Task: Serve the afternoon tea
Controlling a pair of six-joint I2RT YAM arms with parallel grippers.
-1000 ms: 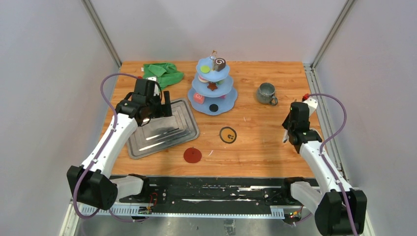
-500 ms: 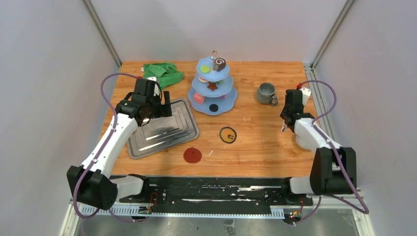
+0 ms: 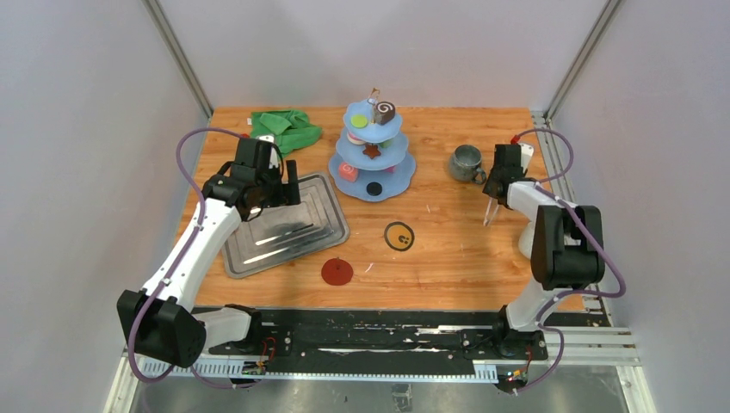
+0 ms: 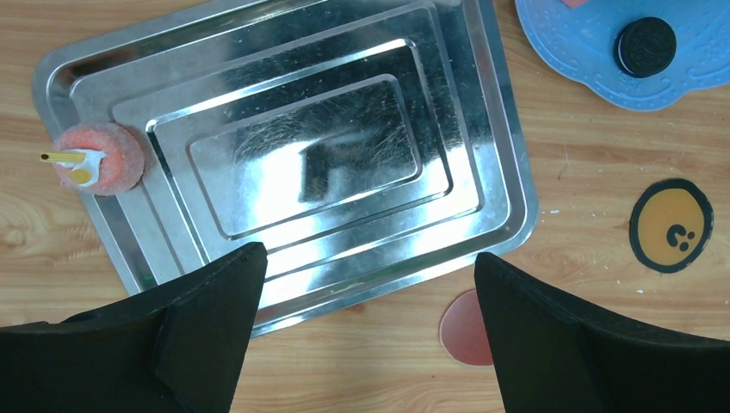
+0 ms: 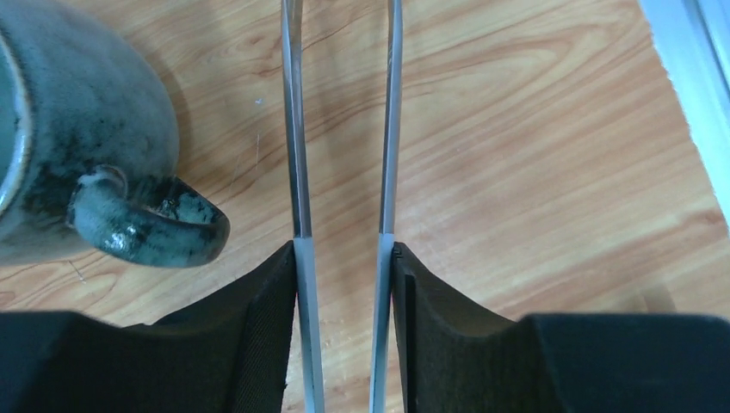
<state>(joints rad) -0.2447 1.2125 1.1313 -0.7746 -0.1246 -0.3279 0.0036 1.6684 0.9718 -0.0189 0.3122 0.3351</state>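
Left wrist view only: pink sweet (image 4: 108, 159) on the left edge of the steel tray (image 4: 508, 172); in the top view the arm hides it. Left claw (image 4: 366, 262) spread wide above the tray. Right wrist view: right claw (image 5: 343, 249) pinching tweezers (image 5: 297, 129), blades apart, just right of the grey-green mug (image 5: 77, 129) on the table (image 5: 534, 129); mug cut off. Other sweets (image 3: 385, 112) on the blue stand (image 3: 392, 185).
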